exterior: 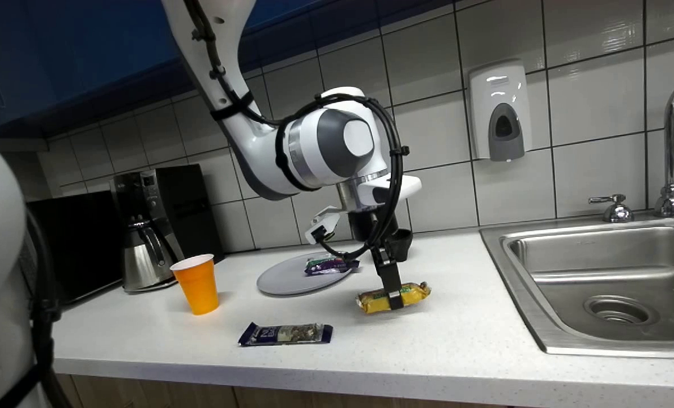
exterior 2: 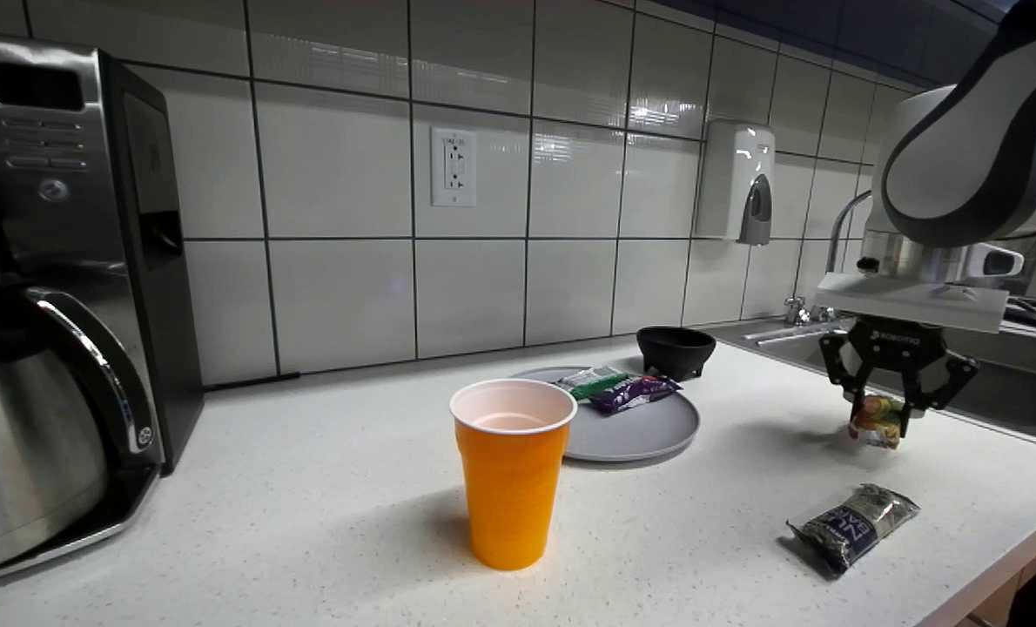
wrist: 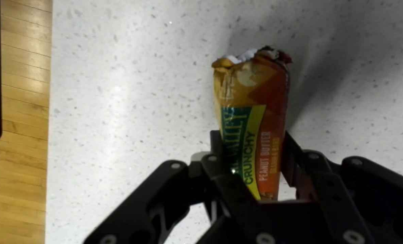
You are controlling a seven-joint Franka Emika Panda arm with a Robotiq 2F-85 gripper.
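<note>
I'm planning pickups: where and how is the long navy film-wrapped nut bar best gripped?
Likely the middle of the nut bar, across its narrow width, from above: it lies label up on the speckled white counter, both long edges exposed.

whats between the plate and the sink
In an exterior view, the yellow bar, gripped by the hand, is between plate and sink. The bowl stands between them too, nearer the wall, clearest in an exterior view.

The rounded, glossy white-and-grey arm has long black cables. Below this arm, the angular black gripper is marked ROBOTIQ.
</note>
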